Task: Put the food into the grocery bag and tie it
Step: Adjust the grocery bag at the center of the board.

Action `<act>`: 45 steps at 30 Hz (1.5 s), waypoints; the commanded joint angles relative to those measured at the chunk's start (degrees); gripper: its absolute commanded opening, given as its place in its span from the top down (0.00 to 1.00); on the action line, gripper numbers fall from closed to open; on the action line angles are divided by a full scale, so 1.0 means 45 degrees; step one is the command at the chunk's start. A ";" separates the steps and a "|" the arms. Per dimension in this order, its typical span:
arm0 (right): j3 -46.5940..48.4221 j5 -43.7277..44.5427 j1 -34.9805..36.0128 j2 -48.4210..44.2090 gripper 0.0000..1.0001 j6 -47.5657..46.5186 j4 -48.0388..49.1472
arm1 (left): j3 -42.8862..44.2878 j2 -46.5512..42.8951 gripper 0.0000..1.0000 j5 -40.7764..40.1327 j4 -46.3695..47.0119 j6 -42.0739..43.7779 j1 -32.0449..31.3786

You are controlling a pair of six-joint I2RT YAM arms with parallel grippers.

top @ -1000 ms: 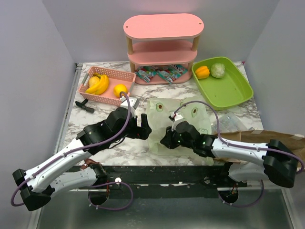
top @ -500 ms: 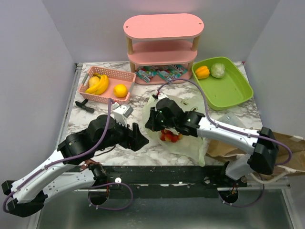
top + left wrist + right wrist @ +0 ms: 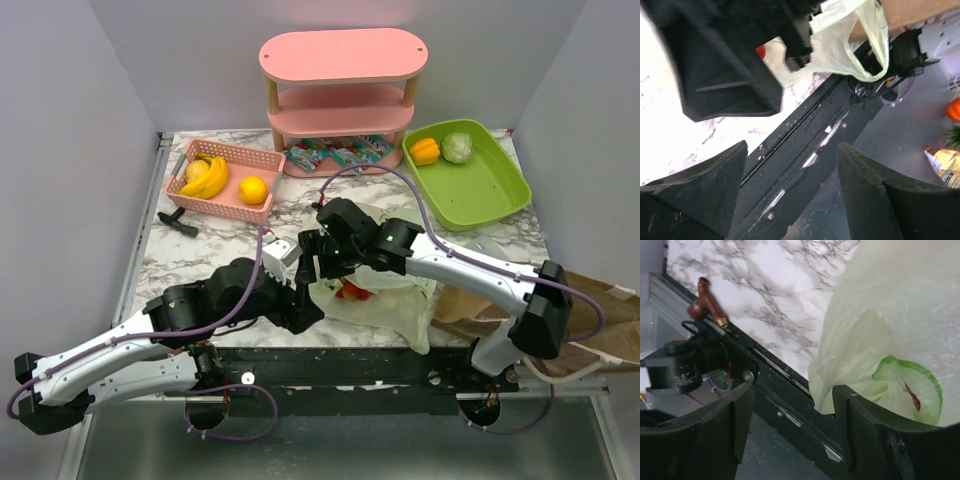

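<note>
The pale-green grocery bag [image 3: 392, 298] lies bunched at the table's front middle, with small red fruits [image 3: 350, 291] showing inside it. My right gripper [image 3: 313, 260] hovers at the bag's left edge. It is open [image 3: 792, 390], and bag film [image 3: 880, 330] lies beneath one finger without being pinched. My left gripper [image 3: 303, 303] sits just left of the bag at the front edge, open [image 3: 792, 150] and empty. A bag handle loop [image 3: 871, 45] hangs over the edge. Bananas [image 3: 205, 178] lie in the pink basket [image 3: 240, 153]. An orange pepper [image 3: 425, 150] and a leafy head [image 3: 457, 147] sit in the green tray [image 3: 490, 195]. Snack packets [image 3: 340, 156] lie under the shelf.
A pink shelf [image 3: 343, 60] stands at the back middle. An orange round fruit [image 3: 252, 188] shares the basket. A black tool [image 3: 178, 222] lies at the left. A brown paper bag [image 3: 590, 300] lies flat at the right front, partly under the green bag.
My right gripper was shut on the bag and has opened, letting the film go. My left gripper has moved toward the front, close beside the bag and the right gripper.
</note>
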 commanded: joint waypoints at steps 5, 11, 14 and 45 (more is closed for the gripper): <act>0.0461 -0.0477 0.0045 -0.0967 0.24 -0.0874 -0.0725 | -0.1085 -0.1297 0.27 -0.0490 0.1034 -0.1059 -0.0046; -0.1283 -0.1464 0.0056 -0.1942 0.24 -0.2088 0.0031 | -0.1443 -0.1895 0.29 -0.0559 0.1082 -0.1442 -0.0057; -0.2263 -0.1647 0.0057 -0.2600 0.20 -0.3099 0.0565 | -0.1346 -0.2085 0.29 -0.0725 0.0954 -0.1328 -0.0056; -0.6046 -0.1520 0.0073 -0.2146 0.17 -0.4069 0.5590 | -0.1460 -0.1896 0.29 -0.0553 0.1265 -0.1298 -0.0053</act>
